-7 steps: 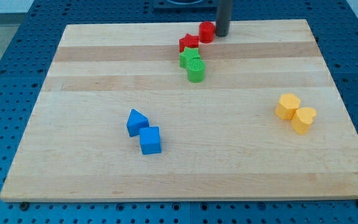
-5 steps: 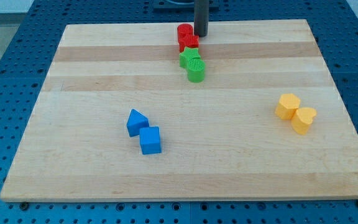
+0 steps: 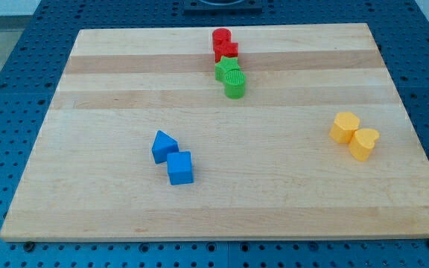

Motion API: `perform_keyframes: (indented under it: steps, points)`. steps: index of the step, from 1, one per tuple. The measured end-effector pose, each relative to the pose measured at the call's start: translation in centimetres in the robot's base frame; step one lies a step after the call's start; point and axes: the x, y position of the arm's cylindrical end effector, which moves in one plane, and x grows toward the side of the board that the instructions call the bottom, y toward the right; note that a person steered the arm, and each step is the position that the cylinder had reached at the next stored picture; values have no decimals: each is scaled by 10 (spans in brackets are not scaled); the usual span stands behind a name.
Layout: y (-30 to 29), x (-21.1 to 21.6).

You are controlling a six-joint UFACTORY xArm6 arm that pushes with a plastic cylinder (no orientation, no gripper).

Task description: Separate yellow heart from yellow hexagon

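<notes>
tip: gone from the red blocks [image 3: 224,45], now partly in view at the right edge | pincer: none, can't tell | yellow heart [image 3: 363,143] touching yellow hexagon [image 3: 344,127] | separation pending

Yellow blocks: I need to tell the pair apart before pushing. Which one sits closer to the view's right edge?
The yellow heart. It sits right of and slightly below the yellow hexagon, touching it. My tip is not clearly visible.

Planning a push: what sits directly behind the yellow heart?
The yellow hexagon block touches the yellow heart block at its upper-left. My tip is not clearly visible.
</notes>
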Motion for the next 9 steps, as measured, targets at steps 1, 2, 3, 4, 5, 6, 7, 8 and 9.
perform_keyframes:
  steps: [1,2,3,4,5,6,7,8,9]
  points:
    - [-50,23]
    - [-115,3]
    - [-166,-25]
    - [-171,-29]
    - [-119,-18]
    - [-97,-34]
    - [-133,-64]
    - [-185,-70]
    - [-174,-70]
